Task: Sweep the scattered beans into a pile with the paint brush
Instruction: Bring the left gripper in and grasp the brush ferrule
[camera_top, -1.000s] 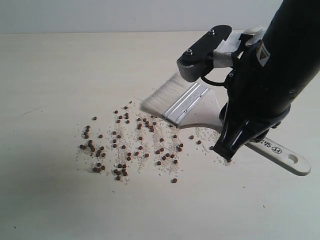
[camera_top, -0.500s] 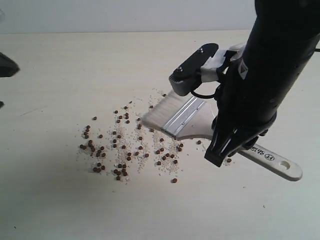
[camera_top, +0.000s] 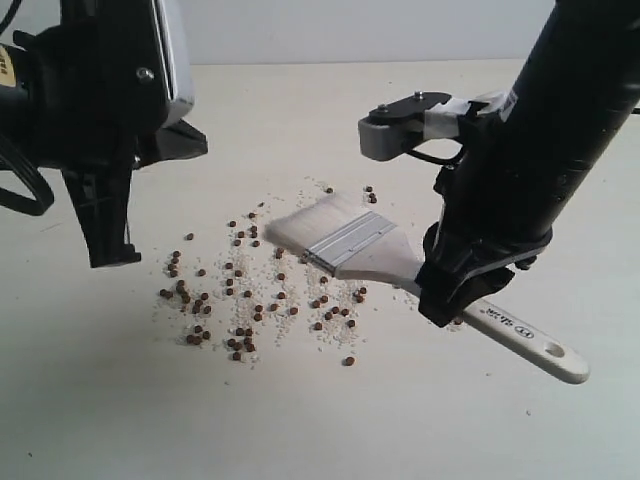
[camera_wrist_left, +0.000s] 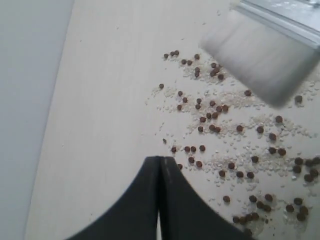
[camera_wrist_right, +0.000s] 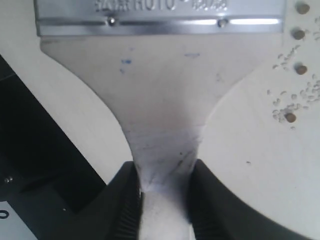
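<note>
Dark reddish-brown beans (camera_top: 260, 290) lie scattered among whitish crumbs on the table's middle; the left wrist view shows them too (camera_wrist_left: 235, 130). The paint brush (camera_top: 350, 245) has pale bristles (camera_top: 300, 222), a silver band and a cream handle (camera_top: 530, 340) with an end hole. It hovers tilted over the far right edge of the scatter. My right gripper (camera_top: 445, 300) is shut on the handle's neck (camera_wrist_right: 165, 170). At the left of the scatter my left gripper (camera_top: 105, 255) hangs shut and holds nothing; its fingertips (camera_wrist_left: 160, 162) meet well above the table.
A few beans (camera_top: 368, 194) lie apart beyond the brush's far side. The pale table (camera_top: 300, 430) stretches bare toward the front and left. The right arm (camera_top: 540, 150) looms over the right side, the left arm (camera_top: 100, 90) over the far left.
The left arm has swung into view at the left. My right gripper has carried the brush leftward and turned it flatter, its bristles now over the far edge of the scatter.
</note>
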